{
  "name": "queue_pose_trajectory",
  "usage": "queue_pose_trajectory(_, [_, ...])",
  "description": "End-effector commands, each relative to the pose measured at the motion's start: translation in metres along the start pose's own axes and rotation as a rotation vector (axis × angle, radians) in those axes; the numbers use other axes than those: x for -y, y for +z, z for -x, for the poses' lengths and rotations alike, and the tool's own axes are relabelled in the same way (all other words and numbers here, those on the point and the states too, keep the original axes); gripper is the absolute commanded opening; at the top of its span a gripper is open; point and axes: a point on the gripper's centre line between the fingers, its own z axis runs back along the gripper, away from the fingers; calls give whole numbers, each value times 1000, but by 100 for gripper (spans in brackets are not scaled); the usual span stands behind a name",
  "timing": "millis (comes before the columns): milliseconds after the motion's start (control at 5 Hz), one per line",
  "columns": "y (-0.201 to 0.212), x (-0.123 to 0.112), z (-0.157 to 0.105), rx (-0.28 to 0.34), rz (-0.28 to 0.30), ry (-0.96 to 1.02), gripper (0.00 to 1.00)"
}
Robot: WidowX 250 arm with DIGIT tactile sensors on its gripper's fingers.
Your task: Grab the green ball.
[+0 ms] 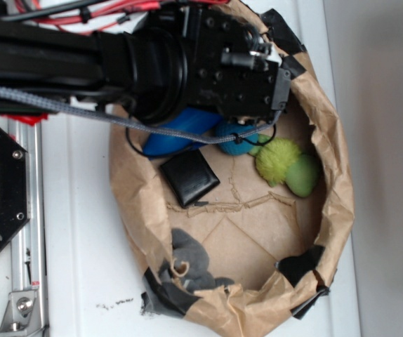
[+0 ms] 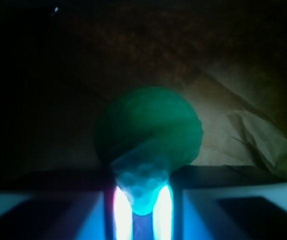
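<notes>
No text, label, brand, number or sign can be read in either view.

One green ball [image 2: 148, 127], one plush toy [image 1: 280, 161] (lime).

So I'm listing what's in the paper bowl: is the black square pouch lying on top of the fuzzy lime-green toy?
No, the black square pouch lies flat on the paper bowl floor, apart from the fuzzy lime-green toy.
</notes>
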Motion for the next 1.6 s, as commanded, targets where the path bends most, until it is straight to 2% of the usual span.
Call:
queue_pose_trajectory(0, [1,-15,-2,6,31,-139,0])
queue_pose_trajectory(200, [56,5,5,6,230,-334,0])
queue_pose_trajectory(400, [119,21,21,-22,400,-465,0])
queue_pose_trajectory(600, [164,21,34,-182,495,-685,0])
queue_pose_trajectory(800, [178,16,43,-252,527,-933,0])
queue_pose_trajectory(1000, [179,20,50,-160,541,-1183,0])
queue_pose_trajectory(1200, [179,21,49,-70,469,-1219,0])
queue_pose_trajectory(1400, [175,18,45,-48,462,-1191,0])
